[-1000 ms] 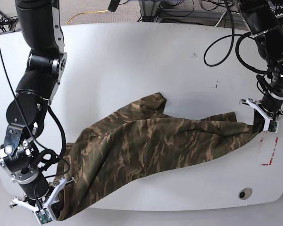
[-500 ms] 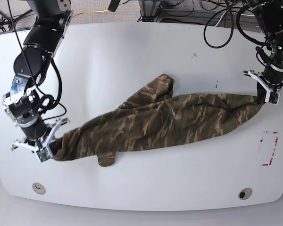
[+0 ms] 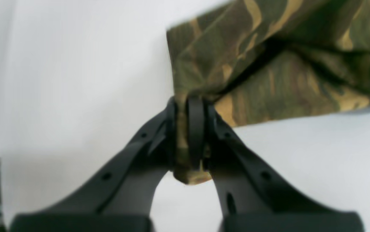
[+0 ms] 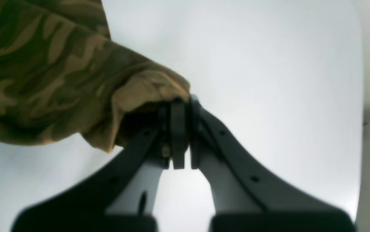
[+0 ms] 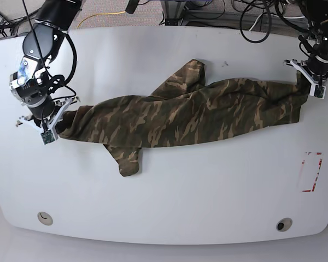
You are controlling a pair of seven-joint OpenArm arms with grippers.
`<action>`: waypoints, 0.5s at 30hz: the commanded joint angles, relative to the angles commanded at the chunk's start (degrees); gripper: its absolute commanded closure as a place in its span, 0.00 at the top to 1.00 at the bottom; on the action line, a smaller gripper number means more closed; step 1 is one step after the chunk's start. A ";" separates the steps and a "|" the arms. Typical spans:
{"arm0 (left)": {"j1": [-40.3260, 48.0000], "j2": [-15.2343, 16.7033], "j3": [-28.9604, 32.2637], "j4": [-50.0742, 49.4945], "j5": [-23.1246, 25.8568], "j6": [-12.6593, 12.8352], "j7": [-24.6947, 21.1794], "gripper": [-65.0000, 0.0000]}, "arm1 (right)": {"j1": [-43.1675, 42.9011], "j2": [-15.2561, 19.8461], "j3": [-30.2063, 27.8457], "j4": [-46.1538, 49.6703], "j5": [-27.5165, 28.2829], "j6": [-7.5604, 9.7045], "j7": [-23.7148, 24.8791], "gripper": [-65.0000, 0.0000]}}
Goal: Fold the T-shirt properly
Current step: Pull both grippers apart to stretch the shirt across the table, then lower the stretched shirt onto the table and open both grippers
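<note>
The T-shirt (image 5: 186, 117) is lying stretched in a long, rumpled band across the far half of the white desk (image 5: 169, 202), one sleeve poking toward the far edge and the other toward the near side. The left tool (image 5: 317, 87) is pinching the cloth at the end nearest its arm; in the left wrist view the tool (image 3: 189, 141) is clamping a bunched fold of camouflage fabric (image 3: 268, 64) between closed jaws. The right tool (image 5: 50, 129) is gripping the opposite end, and its wrist view is showing the tool (image 4: 175, 135) closed tight on a tan-lined edge of the garment (image 4: 59, 74). Both tools are therefore narrow and holding the shirt. The step in hand appears to be spreading: the two arms are tensioning the garment between them so that it can be laid flat. The cloth is twisted and doubled over along its length, so the next move probably calls for lowering and smoothing it out before any fold is being made
</note>
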 joint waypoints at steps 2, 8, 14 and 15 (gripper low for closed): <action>0.00 0.00 0.00 -1.05 0.00 0.00 0.00 0.01 | -1.49 -0.88 0.44 -1.41 0.00 0.00 0.00 0.00; 0.00 -0.09 0.09 -3.87 0.00 0.00 -0.09 0.01 | -5.45 -2.81 1.67 -2.90 0.00 0.00 0.00 0.00; 0.00 -1.85 0.00 -6.86 -0.09 0.00 -0.09 0.01 | -6.51 -2.81 1.58 -8.62 0.00 0.00 0.00 0.00; 0.00 -1.85 0.00 -6.86 -0.09 0.00 -0.09 0.01 | -6.42 -2.73 1.58 -9.67 0.00 0.00 0.00 0.00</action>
